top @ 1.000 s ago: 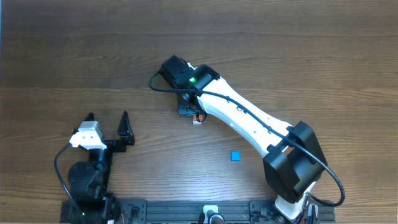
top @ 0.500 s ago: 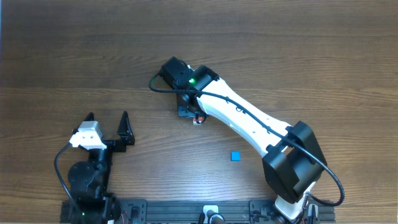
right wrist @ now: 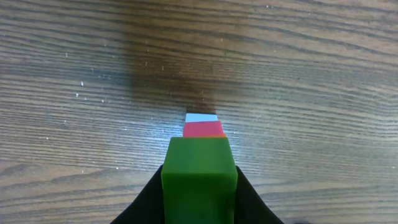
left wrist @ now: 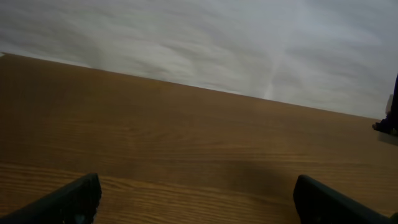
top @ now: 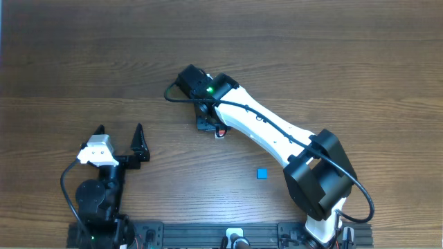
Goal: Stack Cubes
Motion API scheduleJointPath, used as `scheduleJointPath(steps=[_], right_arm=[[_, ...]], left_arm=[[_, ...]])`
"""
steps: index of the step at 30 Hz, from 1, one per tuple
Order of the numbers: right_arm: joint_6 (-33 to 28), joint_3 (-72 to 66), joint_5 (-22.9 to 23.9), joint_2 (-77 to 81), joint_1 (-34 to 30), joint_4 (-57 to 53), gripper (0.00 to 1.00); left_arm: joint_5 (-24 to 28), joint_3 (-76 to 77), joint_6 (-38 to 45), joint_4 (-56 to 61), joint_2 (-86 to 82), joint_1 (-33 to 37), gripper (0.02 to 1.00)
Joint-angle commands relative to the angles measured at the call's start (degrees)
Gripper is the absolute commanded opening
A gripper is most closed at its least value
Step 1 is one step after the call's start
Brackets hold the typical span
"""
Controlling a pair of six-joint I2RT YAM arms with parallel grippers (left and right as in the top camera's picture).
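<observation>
Finding: your right gripper (right wrist: 199,208) is clenched on a green cube (right wrist: 199,165), one finger flat on each side face, and it hangs over the small stack (top: 219,133) near the middle of the table (top: 332,55). In the right wrist view the stack shows as a red cube (right wrist: 203,129) with a white cube (right wrist: 201,117) past it. Both peek out just beyond the leading edge of the green cube, on the centre line between the fingers. The relation that matters: the stack lies straight ahead along the fingers' own line with almost no sideways offset, and the green cube's faces look square to the red one. In my judgement you need only a slight forward correction, then a straight descent. I cannot tell whether the green cube is touching the stack or clear above it, so confirm the gap before you release. A blue cube (top: 261,173) lies on the table well apart from the stack, towards the right arm's base, so the right arm is nearer to it. Your left gripper (top: 119,130) is well apart from the stack on the left arm's side, fingers spread wide and holding nothing.
</observation>
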Motion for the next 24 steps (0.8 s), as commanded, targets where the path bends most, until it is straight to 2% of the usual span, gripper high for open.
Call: scheduleJointPath(steps=[1,24], right_arm=[[0.8,-0.3,-0.3,0.9,0.3,0.0,0.012],[0.7,-0.2,-0.3,0.7,0.3,-0.9,0.012]], left_arm=[[0.6,-0.3,0.8,0.0,-0.4,0.3,1.0],[0.6,-0.3,0.8,0.0,-0.4,0.3,1.0]])
